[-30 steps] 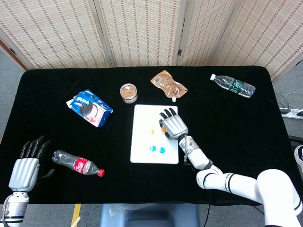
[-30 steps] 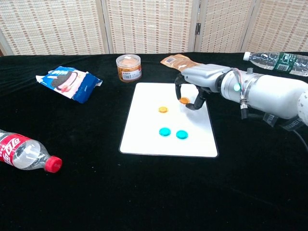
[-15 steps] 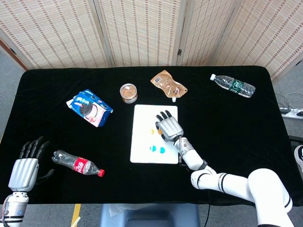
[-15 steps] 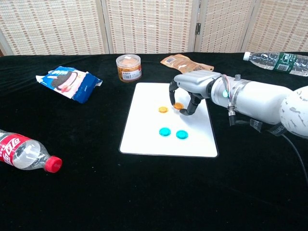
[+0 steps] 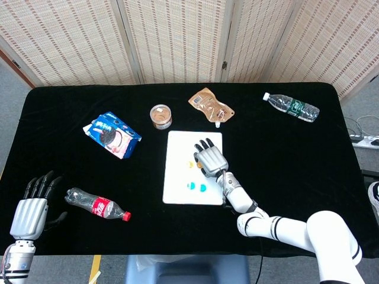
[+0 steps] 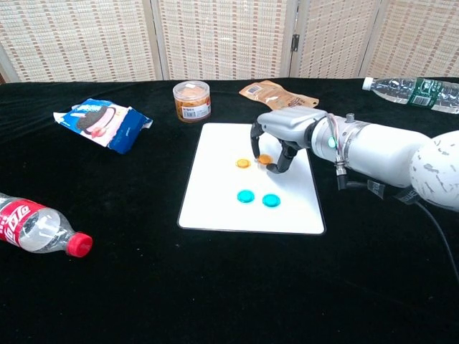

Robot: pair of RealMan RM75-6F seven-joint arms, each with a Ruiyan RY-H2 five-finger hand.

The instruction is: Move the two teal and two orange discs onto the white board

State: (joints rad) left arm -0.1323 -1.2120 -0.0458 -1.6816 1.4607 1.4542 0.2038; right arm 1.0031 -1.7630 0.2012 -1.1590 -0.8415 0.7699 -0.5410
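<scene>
The white board (image 6: 215, 193) lies mid-table with two teal discs (image 6: 246, 196) (image 6: 270, 201) side by side on its near half. One orange disc (image 6: 243, 163) rests on the board above them. My right hand (image 6: 281, 137) hovers low over the board and pinches the second orange disc (image 6: 265, 159) between thumb and a finger, just right of the first. In the head view the right hand (image 5: 210, 158) partly hides that disc; the other orange disc (image 5: 191, 164) and the teal discs (image 5: 191, 186) show. My left hand (image 5: 32, 210) hovers open at the table's near left corner.
A cola bottle (image 6: 36, 229) lies near the left front edge. A cookie pack (image 6: 100, 123), a snack jar (image 6: 192, 100) and a brown pouch (image 6: 276, 93) sit behind the board. A water bottle (image 6: 416, 92) lies at the far right.
My right hand has carried the orange disc left and down toward the other orange disc. The left hand has stayed put.
</scene>
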